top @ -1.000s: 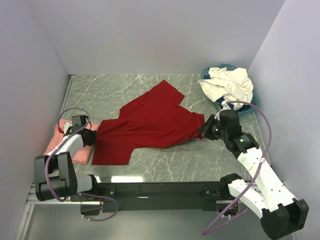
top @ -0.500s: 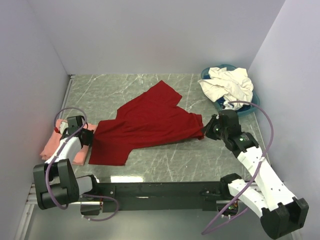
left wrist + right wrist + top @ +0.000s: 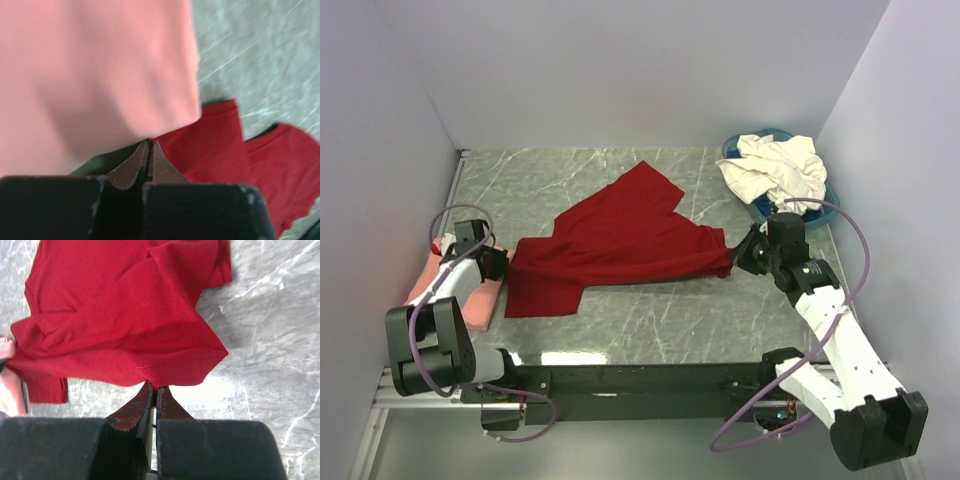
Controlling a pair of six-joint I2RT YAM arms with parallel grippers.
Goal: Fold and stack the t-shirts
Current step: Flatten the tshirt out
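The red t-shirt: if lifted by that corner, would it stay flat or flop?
Probably flop: the red t-shirt wrinkles into folds around the hem pinched by the right gripper. Likely light, since that single pinch bunches it. It may drag and crumple on the table rather than slide flat.

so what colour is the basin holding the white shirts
The basin is blue, clearest in the top external view.

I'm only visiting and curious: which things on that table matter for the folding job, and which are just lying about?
Belongs to the job:
red t-shirt, pinched at its hem by the right gripper
salmon-pink t-shirt
cream-white t-shirts, heaped at the far right

Just lying about:
blue basin under the cream heap
marbled table
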